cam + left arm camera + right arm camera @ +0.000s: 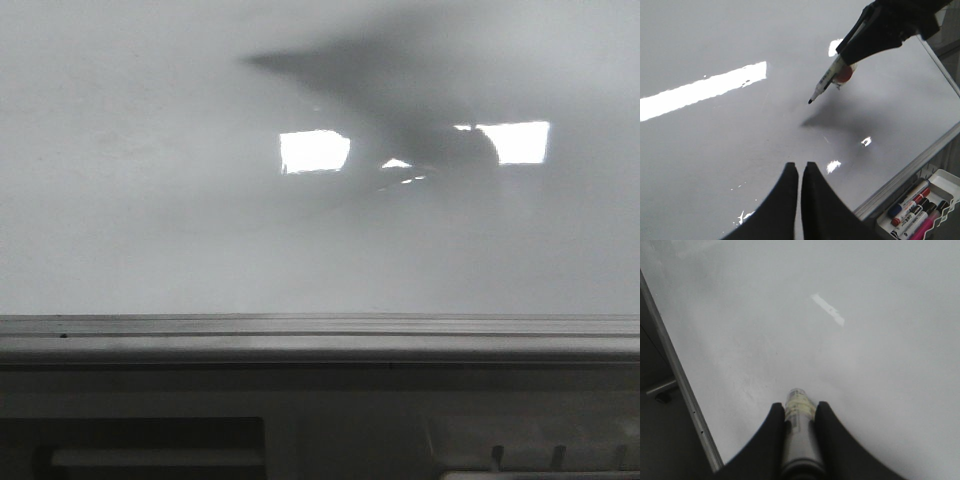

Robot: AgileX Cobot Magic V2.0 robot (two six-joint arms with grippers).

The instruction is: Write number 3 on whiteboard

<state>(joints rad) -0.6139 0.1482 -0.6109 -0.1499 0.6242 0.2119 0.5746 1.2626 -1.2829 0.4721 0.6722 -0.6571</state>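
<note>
The light, stiff marker (829, 80) is clamped mid-barrel in the right gripper (800, 415), tip just over the slick whiteboard (715, 140); no 3 is seen. The left gripper (800, 172) is closed, empty

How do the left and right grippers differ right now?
The right gripper is shut on a marker; the left gripper is shut on nothing. The right one holds the tip just above the whiteboard, which shows no ink; the left hangs back, only watching. Both have black fingers.
</note>
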